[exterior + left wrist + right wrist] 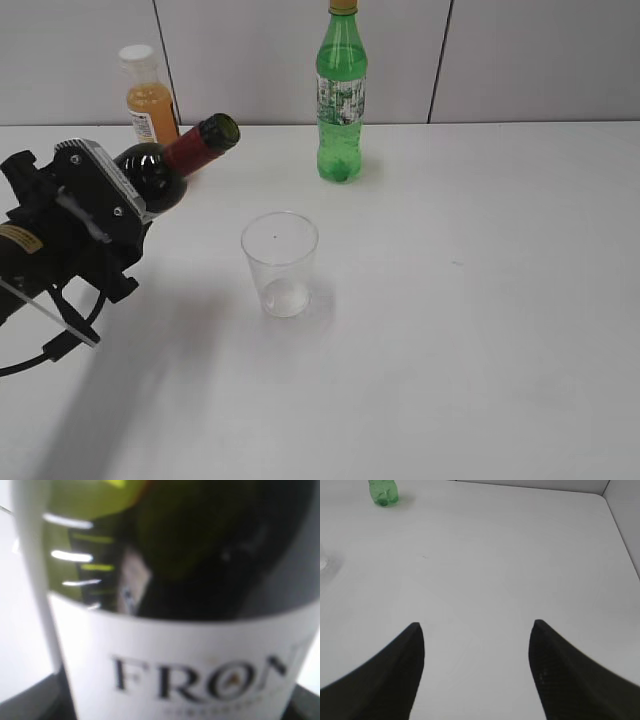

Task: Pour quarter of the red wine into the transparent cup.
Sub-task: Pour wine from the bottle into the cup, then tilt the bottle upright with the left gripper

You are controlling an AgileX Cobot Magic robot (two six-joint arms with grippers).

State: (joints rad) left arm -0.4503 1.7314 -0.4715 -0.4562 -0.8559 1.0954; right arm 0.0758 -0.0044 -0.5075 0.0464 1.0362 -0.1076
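Observation:
My left gripper (120, 195) is shut on the red wine bottle (175, 165), a small dark-glass bottle with dark red neck foil. It is held above the table, tilted with its open mouth up and to the right, toward the cup but left of it. In the left wrist view the bottle (190, 580) fills the frame, with its white label across the bottom. The transparent cup (279, 264) stands upright at the table's middle and looks empty. My right gripper (476, 625) is open and empty over bare table; it does not show in the exterior view.
A green plastic soda bottle (342, 95) stands at the back centre and also shows in the right wrist view (383, 492). An orange juice bottle with a white cap (149, 97) stands at the back left behind the wine bottle. The white table (480, 320) meets a wall behind.

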